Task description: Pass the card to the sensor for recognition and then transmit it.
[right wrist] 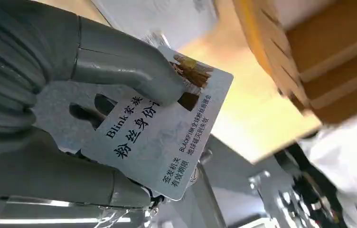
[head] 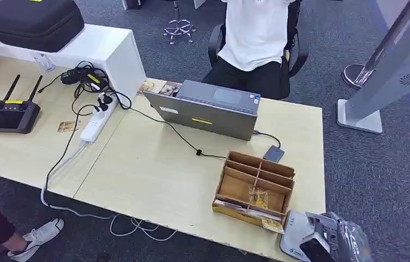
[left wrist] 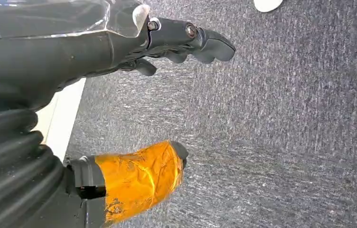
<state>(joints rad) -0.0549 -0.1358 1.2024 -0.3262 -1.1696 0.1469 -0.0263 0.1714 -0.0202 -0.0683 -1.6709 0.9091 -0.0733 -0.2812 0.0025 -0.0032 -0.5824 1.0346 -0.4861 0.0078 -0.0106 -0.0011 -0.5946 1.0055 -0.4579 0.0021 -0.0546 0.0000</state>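
Already the right hand pinches the pale grey printed plastic card, its thick grey thumb pressed on the card's printed face and the darker fingers behind it; in the head view that hand sits at about five o'clock, off the near right corner of the light wooden table, just beside the brown cardboard divider box; the likely sensor, a white flat reader, lies at the table's near right corner, beside the box and by the right hand. By this reading the step in hand is presenting the card at that reader; doing it well calls for holding the card clear of the box's upright partitions, keeping the pinch firm so the card does not pivot, and lowering the card flat and level over the reader, pausing there before offering it onward to the seated person in a white shirt at twelve o'clock. The left hand hangs over grey carpet, fingers stretched out and holding nothing.
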